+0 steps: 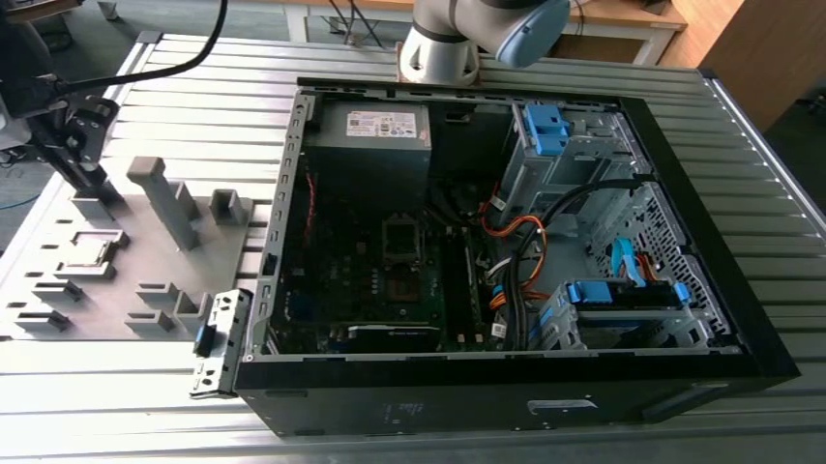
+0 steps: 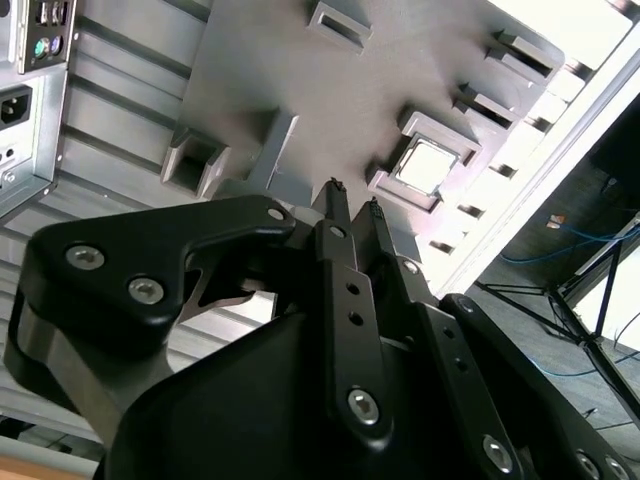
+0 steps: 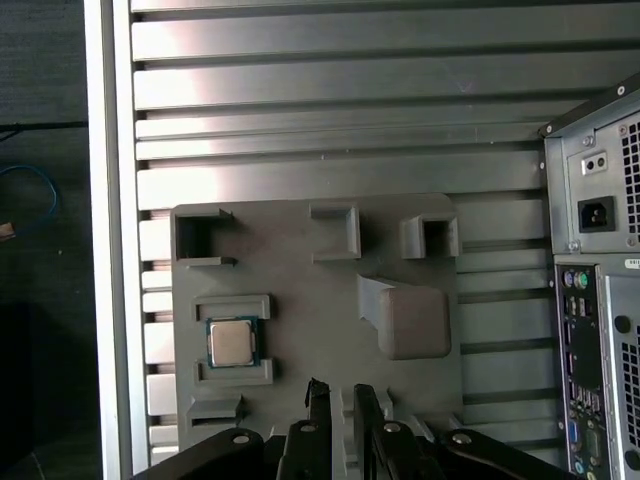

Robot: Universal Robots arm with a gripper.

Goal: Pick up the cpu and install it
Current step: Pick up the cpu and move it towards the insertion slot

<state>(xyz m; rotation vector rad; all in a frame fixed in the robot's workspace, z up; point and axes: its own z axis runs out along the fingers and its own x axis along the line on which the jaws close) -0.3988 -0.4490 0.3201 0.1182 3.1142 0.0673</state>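
The cpu is a small silver square lying flat in a framed pocket of the grey fixture plate. My gripper hangs above that plate, a short way to one side of the chip and not touching it. Its two thin black fingers stand slightly apart with nothing between them. The open computer case lies at the exterior view's right, with the dark motherboard socket near its middle.
Tall grey fixture blocks rise from the plate close to my gripper. The case's rear panel with ports lies beside the plate. A power supply, drive cages and cables fill the case. The slatted metal table ends just beyond the plate.
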